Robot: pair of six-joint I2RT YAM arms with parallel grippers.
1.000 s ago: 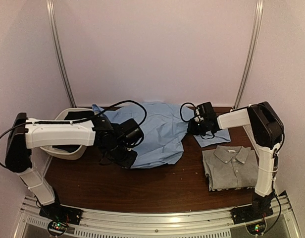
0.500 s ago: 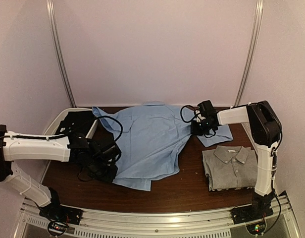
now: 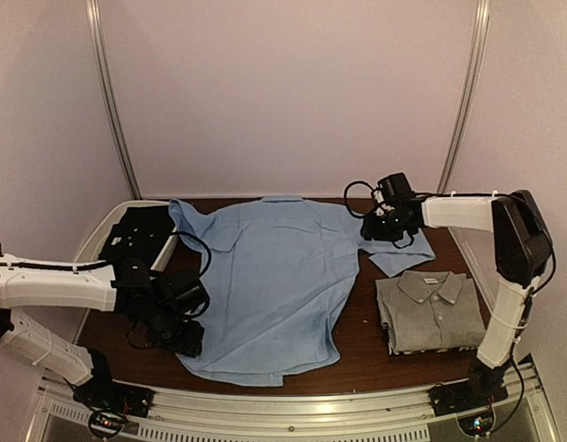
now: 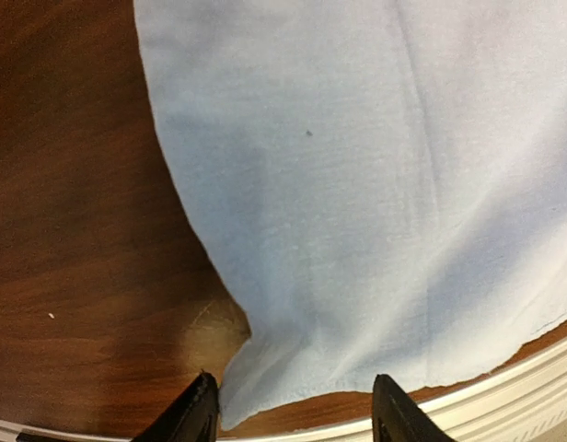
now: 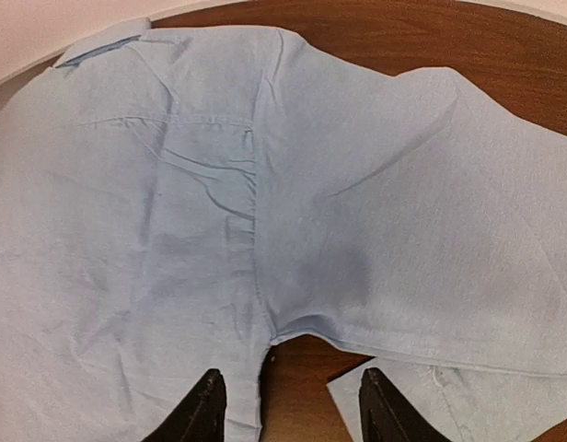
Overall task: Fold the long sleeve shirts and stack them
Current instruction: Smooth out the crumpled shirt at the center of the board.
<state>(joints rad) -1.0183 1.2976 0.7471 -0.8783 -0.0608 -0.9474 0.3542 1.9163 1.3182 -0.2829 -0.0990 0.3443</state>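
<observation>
Rail [image 3: 293, 412]: pale metal strip along the near edge of the table [image 3: 357, 354]. The left wrist view cuts it off at the lower right corner.
Left gripper [image 4: 297, 416]: fingers apart, nothing clamped, low over the near left corner of the light blue shirt [image 3: 274, 276]. The left wrist view shows only two dark fingertips, with the hem lying flat on the wood between them. In the top view the dark wrist body hides the fingertips.
Grey shirt [image 3: 435, 318]: folded to a rectangle, collar at the far side, on the near right of the table and apart from the light blue shirt. The right arm's upright link stands just past its right edge. It appears in neither wrist view.
Shirt layout: the light blue shirt is spread flat at table centre, hem near, collar [image 3: 283, 199] far. A yoke seam and a centre pleat show in the right wrist view. The button front is out of sight.
Right gripper [image 5: 293, 410]: fingers apart, holding nothing, over the junction of shirt body and sleeve, with bare wood between the fingertips. The top view shows only the wrist and cables.
Right-side sleeve [image 3: 403, 253]: lies out to the right. Its end is cut off in the right wrist view.
Bin [image 3: 93, 241]: white, far left. It holds a dark item [image 3: 136, 232] whose kind cannot be made out.
</observation>
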